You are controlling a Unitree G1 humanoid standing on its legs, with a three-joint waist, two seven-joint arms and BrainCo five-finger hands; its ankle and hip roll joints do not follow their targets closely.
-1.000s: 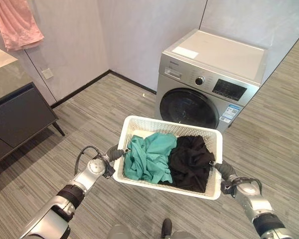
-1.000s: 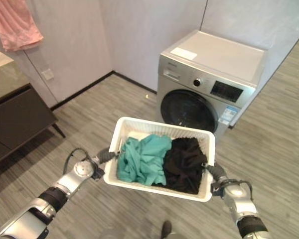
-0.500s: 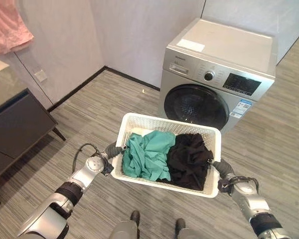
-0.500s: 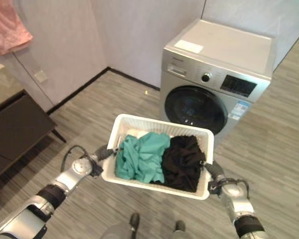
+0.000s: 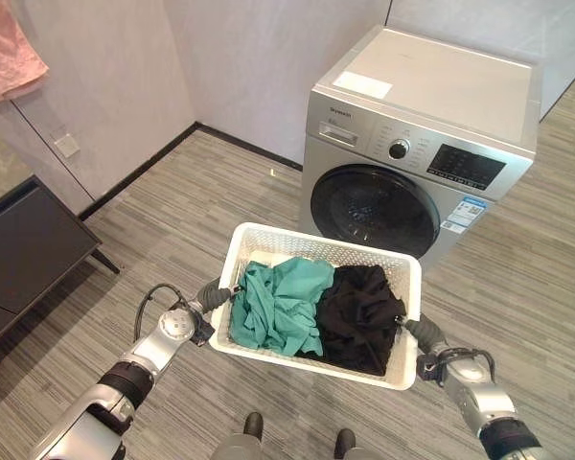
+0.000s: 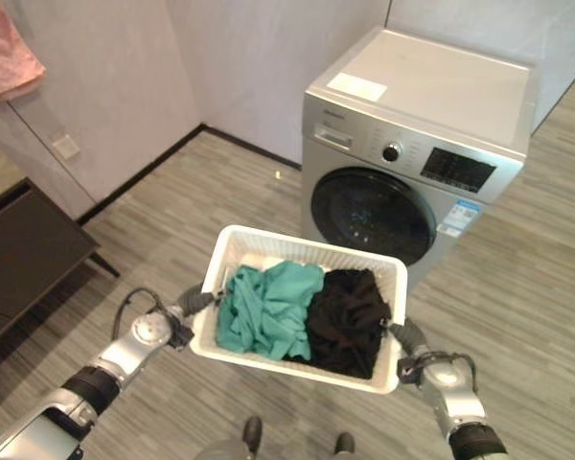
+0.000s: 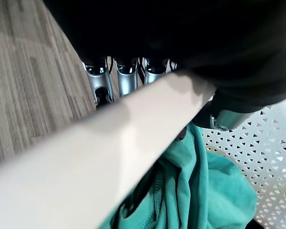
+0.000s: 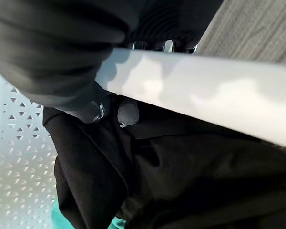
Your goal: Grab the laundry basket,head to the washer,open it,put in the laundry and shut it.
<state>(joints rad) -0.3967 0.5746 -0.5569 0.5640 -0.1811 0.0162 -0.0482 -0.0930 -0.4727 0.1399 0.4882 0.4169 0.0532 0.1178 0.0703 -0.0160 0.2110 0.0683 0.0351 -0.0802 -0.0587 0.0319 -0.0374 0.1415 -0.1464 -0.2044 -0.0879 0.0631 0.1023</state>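
Observation:
I carry a white perforated laundry basket [image 5: 317,243] in front of me, above the floor. A teal garment [image 5: 280,304] lies in its left half and a black garment [image 5: 360,316] in its right half. My left hand [image 5: 209,294] is shut on the basket's left rim [image 7: 100,143], fingers curled under it and thumb inside. My right hand [image 5: 419,336] grips the right rim [image 8: 205,90] the same way. The silver front-loading washer [image 5: 424,144] stands just beyond the basket, its round dark door [image 5: 374,209] closed.
A dark low cabinet [image 5: 24,254] stands at the left on thin legs. A pink cloth [image 5: 10,57] hangs on the wall at upper left. Grey walls meet behind the washer. Striped grey flooring [image 5: 163,220] lies open to the left of the washer.
The whole picture has shifted: the washer looks larger and nearer, and the cabinet and pink cloth have slid left. Both hands hold the basket as before.

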